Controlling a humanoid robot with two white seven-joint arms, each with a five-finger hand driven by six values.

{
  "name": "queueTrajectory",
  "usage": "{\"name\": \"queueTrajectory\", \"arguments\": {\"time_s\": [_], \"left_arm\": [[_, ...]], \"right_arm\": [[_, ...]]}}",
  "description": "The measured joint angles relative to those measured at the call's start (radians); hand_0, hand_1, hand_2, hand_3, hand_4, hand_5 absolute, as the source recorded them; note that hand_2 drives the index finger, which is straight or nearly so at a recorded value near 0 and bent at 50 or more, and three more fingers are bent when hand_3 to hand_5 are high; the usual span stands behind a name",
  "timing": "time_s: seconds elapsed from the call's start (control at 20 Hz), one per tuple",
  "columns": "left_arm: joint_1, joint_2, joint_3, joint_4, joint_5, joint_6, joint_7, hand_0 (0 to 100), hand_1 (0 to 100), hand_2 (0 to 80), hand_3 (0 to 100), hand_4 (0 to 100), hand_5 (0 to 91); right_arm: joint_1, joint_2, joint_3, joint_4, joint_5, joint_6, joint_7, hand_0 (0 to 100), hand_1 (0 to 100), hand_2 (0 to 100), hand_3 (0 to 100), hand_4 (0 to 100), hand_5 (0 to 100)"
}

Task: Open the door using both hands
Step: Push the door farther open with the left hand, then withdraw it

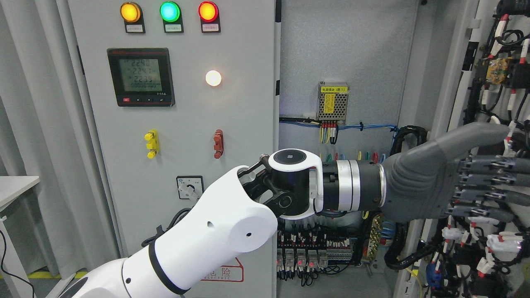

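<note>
The cabinet's right door (457,74) stands swung open, and its inner face with black wiring and components (503,66) fills the right edge of the head view. My left arm (215,231) comes in from the lower left and reaches across to it. The grey left hand (476,182) is held out in front of the door's inner side. Its fingers (488,184) are stretched out to the right and the thumb (476,134) points up and right. It grasps nothing. The right arm does not show.
The left panel (186,124) is shut, with three lamps, a meter (140,76) and switches. The open cabinet interior (343,49) shows a power supply (333,103), blue wires and terminal rows (314,252). A white table corner (16,186) sits at the left.
</note>
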Motion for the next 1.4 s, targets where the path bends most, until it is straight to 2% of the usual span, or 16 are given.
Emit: {"name": "queueTrajectory", "arguments": {"time_s": [0.25,0.85,1.25,1.4], "left_arm": [[0.063,0.002,0.063,-0.057,-0.032,0.023,-0.009,29,0,2.7,3,3,0.0],[0.196,0.07,0.145,-0.185,-0.062,0.027,-0.012,29,0,2.7,3,4,0.0],[0.271,0.089,0.167,-0.222,-0.113,0.027,-0.013,29,0,2.7,3,3,0.0],[0.315,0.093,0.171,-0.23,-0.16,0.027,-0.01,29,0,2.7,3,3,0.0]], "right_arm": [[0.003,0.0,0.001,-0.003,0.001,-0.001,0.0,22,0,0,0,0,0],[0.048,0.0,0.004,-0.006,0.003,0.0,-0.001,22,0,0,0,0,0],[0.054,0.0,0.004,-0.009,0.002,0.0,-0.003,22,0,0,0,0,0],[0.056,0.0,0.004,-0.016,0.002,0.0,-0.005,22,0,0,0,0,0]]}}
